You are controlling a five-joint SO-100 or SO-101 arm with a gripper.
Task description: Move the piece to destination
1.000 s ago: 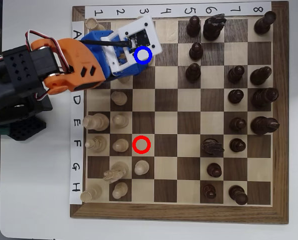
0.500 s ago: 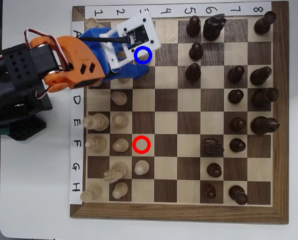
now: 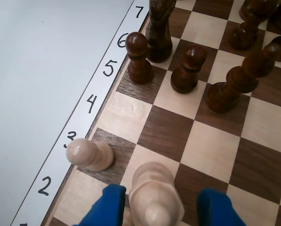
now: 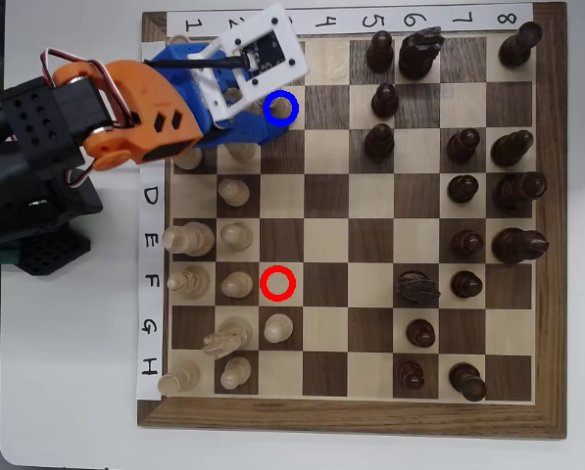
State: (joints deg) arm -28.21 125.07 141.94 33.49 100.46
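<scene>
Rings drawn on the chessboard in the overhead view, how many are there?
2. A blue ring sits in row B, column 3, beside the arm; a red ring sits in row F, column 3. The arm may hide others.

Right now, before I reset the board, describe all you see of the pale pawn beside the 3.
The pale pawn is cream, seemingly smooth wood, with a round head and flared base. It stands upright: base on the dark edge square, head seen against the border by the 3. Only the board touches it; the arm hides it from overhead.
</scene>
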